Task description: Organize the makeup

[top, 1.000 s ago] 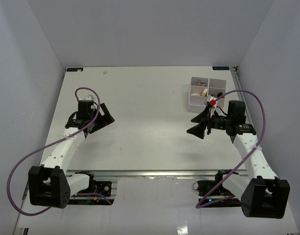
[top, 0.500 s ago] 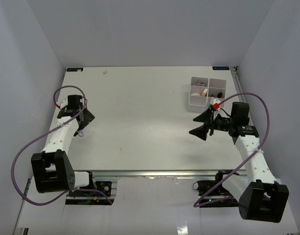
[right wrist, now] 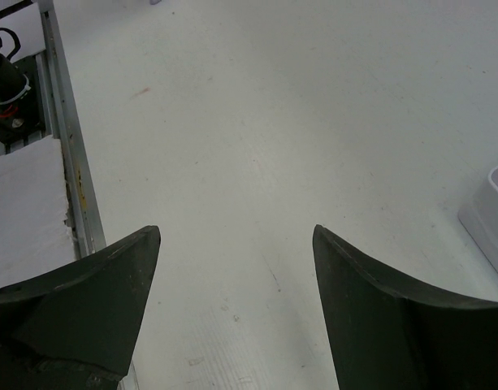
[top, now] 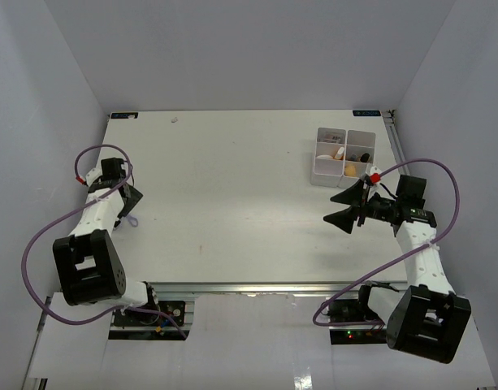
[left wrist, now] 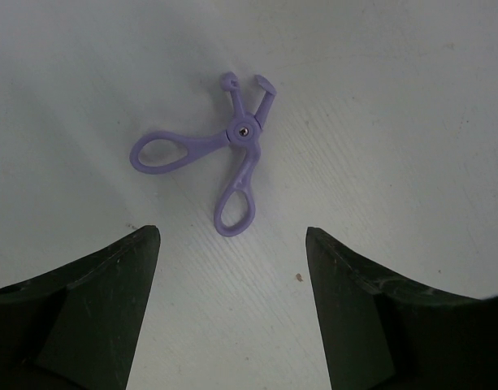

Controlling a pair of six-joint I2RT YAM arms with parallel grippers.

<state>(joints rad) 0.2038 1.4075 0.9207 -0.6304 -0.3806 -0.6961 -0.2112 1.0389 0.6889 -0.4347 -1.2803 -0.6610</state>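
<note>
table (top: 232, 187): white, matt, fine grain, a few small specks
purple scissor-handled tool (left wrist: 245, 154): smooth plastic, slight sheen; small shiny metal rivet at the pivot
left gripper (left wrist: 231, 244): dark plastic, matt, faintly scuffed
right gripper (right wrist: 236, 236): dark plastic, matt
white box (top: 330, 172): smooth plastic
cable (top: 23, 264): purple, smooth rubbery sheath
rail (right wrist: 66, 162): bare metal, dull

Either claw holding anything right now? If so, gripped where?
Nothing held. Left claw is open over a purple scissor-like tool lying on the table, untouched; right claw is open, empty.
</note>
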